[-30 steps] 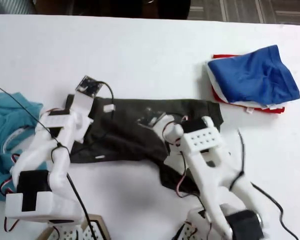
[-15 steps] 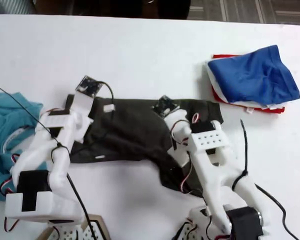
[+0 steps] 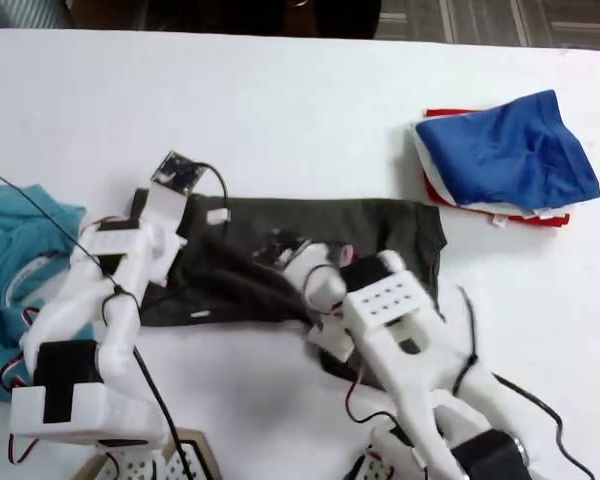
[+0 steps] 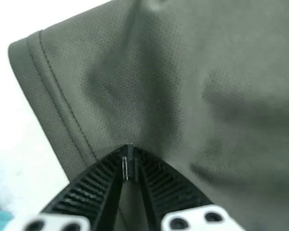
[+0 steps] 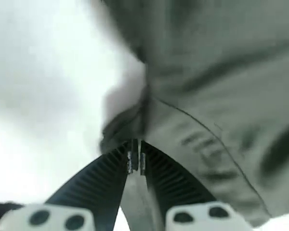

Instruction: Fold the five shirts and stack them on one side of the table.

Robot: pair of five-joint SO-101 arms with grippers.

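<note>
Dark shirt (image 3: 400,230), small white tag (image 3: 217,215) on its edge

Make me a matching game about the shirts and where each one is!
Shirts:
1 dark shirt
2 teal shirt
3 blue shirt
4 red shirt

Places:
A top of the folded stack
B left edge of the table
C bottom of the stack
D spread out in the middle

Pairs: 1-D, 2-B, 3-A, 4-C

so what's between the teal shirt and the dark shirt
In the high view, the left arm stands between the teal shirt and the dark shirt.
</note>
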